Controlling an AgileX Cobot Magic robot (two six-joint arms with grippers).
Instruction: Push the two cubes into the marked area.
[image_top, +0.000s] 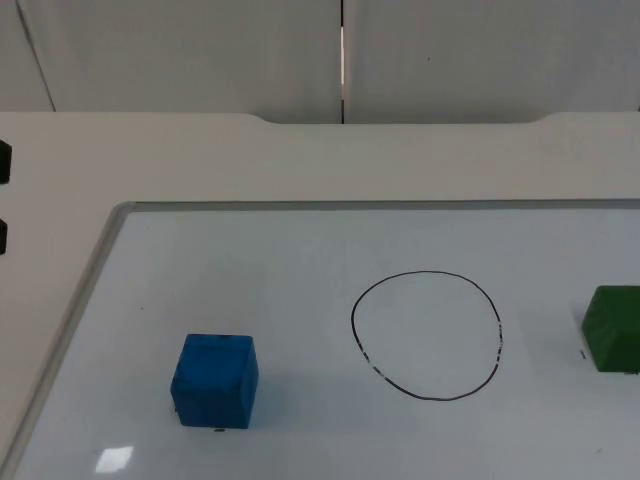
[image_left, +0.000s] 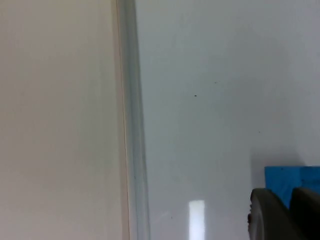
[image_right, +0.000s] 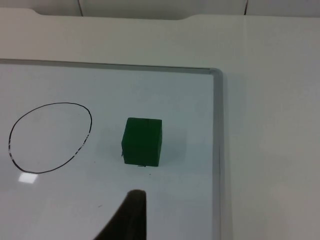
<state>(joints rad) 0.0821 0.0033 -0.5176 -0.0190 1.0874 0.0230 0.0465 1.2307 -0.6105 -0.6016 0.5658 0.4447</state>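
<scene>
Blue cube (image_top: 215, 380) sits nearest the top camera, on the whiteboard (image_top: 300, 250), well left of the hand-drawn black circle (image_top: 427, 335) that marks the target area. Green cube (image_top: 614, 329) sits on the opposite side, right of the circle, cut by the frame edge. Both cubes lie outside the line; the task has not visibly begun.

Handling, judged from appearance: both look like small, stiff, matte blocks, probably light. The board is glossy, so they should slide readily on a push and may overshoot or rotate if struck off-centre. No grasp is needed. Contact is best placed on the face away from the circle, low and central: the left face of the blue cube, the right face of the green one.

Left gripper (image_left: 285, 215): a fingertip stands just beside the blue cube's edge in the left wrist view, close to the board's frame (image_left: 132, 125). It does not touch the cube; how far the fingers are spread cannot be told.

Right gripper (image_right: 127, 217): one dark fingertip hangs above the board, apart from the green cube, with the circle beyond it. It holds nothing visible; its opening cannot be told.
</scene>
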